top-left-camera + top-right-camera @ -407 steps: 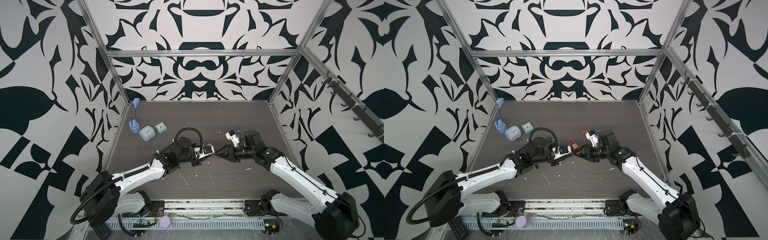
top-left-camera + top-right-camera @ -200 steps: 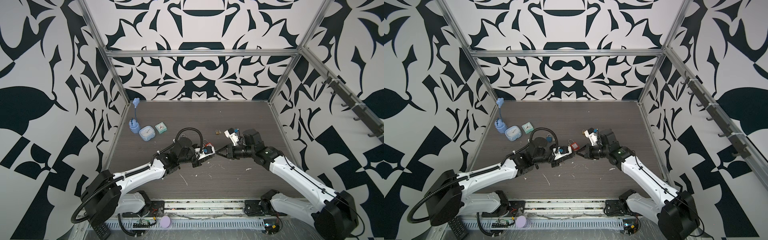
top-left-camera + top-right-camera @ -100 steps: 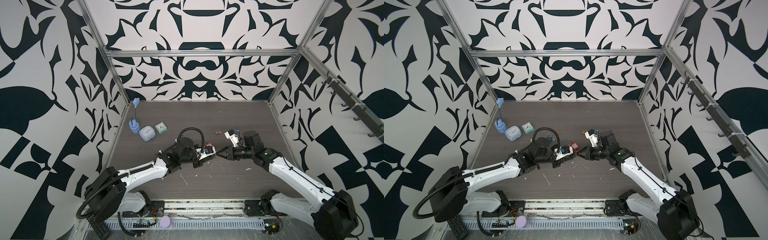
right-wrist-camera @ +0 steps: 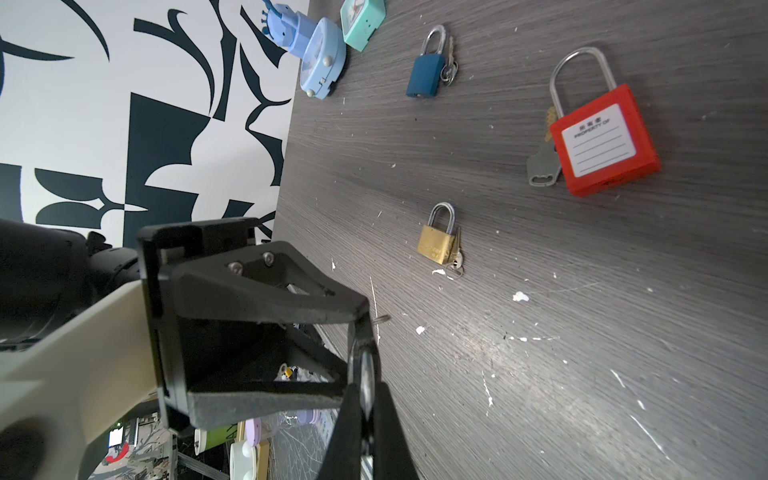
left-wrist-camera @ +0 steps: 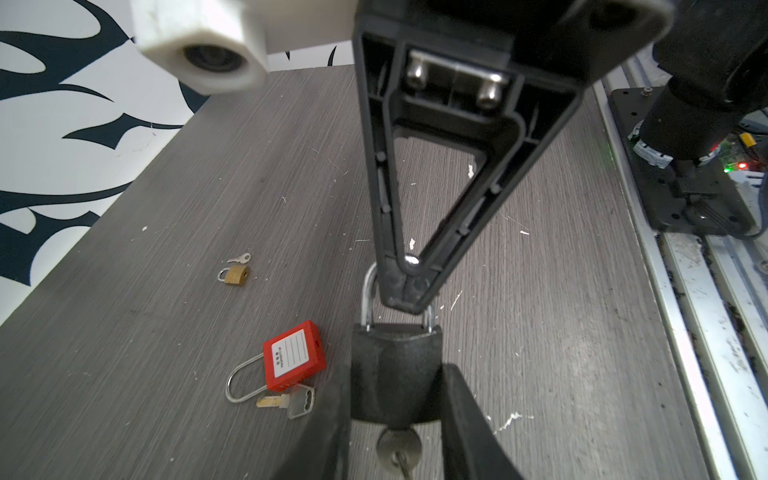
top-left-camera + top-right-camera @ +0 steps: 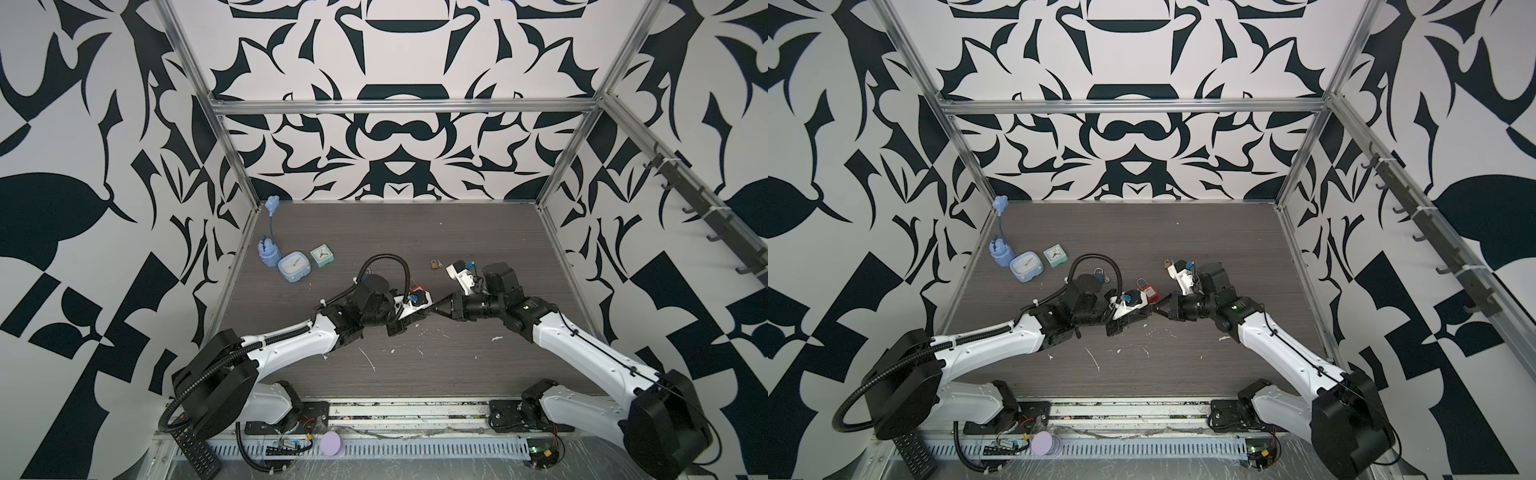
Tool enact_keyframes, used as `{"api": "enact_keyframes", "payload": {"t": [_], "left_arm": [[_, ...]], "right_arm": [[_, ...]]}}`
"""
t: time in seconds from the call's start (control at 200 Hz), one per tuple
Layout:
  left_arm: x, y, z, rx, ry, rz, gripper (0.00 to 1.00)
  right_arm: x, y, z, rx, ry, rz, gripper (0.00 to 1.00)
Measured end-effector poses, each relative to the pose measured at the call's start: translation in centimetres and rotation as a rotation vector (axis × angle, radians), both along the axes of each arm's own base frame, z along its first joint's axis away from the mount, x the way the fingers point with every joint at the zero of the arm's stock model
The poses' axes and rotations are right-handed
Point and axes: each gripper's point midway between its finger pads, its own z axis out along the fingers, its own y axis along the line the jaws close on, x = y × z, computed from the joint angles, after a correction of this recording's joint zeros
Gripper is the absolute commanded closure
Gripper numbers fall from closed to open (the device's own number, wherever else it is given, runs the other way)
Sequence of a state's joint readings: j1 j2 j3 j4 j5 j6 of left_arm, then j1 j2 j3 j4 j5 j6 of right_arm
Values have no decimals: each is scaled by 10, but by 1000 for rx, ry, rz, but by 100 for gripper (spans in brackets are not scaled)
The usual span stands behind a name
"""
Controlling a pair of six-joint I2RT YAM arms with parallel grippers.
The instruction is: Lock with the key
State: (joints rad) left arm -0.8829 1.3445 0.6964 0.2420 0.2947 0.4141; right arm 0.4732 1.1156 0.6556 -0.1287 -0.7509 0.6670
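At the centre of both top views, the left jaws and right jaws meet tip to tip over the desk (image 6: 457, 232); the lock between them is hidden. Left wrist view, lower centre: left jaws clamped on the black padlock (image 5: 395, 374) body, key (image 5: 398, 448) seated in its keyway below; right jaws pinched together on its shackle (image 5: 367, 299). Right wrist view, bottom centre: right jaws closed on bright metal; red padlock (image 4: 602, 145) lies upper right.
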Motion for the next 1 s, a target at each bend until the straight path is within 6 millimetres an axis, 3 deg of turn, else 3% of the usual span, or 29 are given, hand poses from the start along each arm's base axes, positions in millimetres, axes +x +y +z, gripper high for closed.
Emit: {"api": "enact_keyframes", "payload": {"t": [0.73, 1.0], "left_arm": [[13, -2, -20, 45, 46, 57, 100], [23, -3, -19, 23, 58, 115, 100]], "right_arm": [[12, 6, -21, -9, -18, -66, 100], [24, 8, -20, 2, -55, -131, 100]]}}
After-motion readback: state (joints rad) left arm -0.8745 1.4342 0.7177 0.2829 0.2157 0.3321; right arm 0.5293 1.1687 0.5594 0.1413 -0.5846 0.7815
